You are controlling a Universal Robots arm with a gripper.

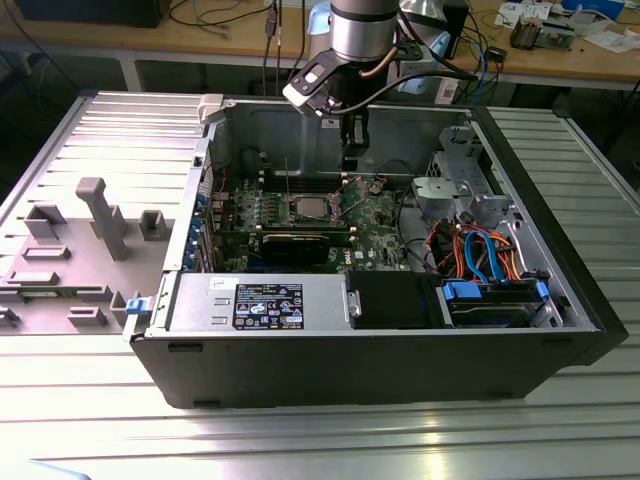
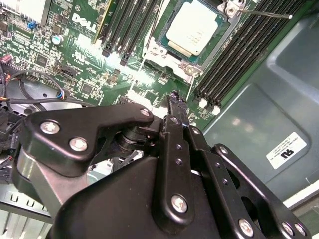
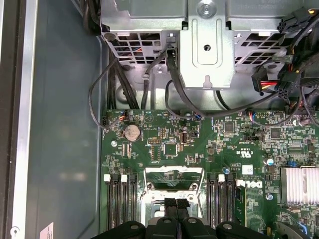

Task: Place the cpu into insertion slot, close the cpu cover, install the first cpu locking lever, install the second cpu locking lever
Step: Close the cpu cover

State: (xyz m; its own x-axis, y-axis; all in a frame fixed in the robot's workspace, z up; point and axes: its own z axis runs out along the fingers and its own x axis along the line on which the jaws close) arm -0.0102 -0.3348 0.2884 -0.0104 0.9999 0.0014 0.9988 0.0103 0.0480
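The cpu (image 2: pixel 192 27), a small square chip with a silver top, lies in the insertion slot (image 3: pixel 173 173) on the green motherboard. The cpu cover (image 2: pixel 169 54), a thin silver frame, stands open beside it. A thin locking lever rod (image 2: pixel 264 14) sticks out over the memory slots beside the socket. My gripper (image 2: pixel 174 97) hangs just above the board at the socket's edge, its black fingers pressed together with nothing between them. In the exterior view the gripper (image 1: pixel 352 160) hovers inside the open case, to the right of and behind the cpu (image 1: pixel 311 207).
Long black memory slots (image 2: pixel 239 55) flank the socket on both sides. A metal drive cage (image 3: pixel 207 45) with black cables stands beyond the board. A power supply (image 1: pixel 265 303) and blue-tabbed drive bay (image 1: pixel 490 300) fill the case's front. Grey case walls (image 2: pixel 269 99) enclose everything.
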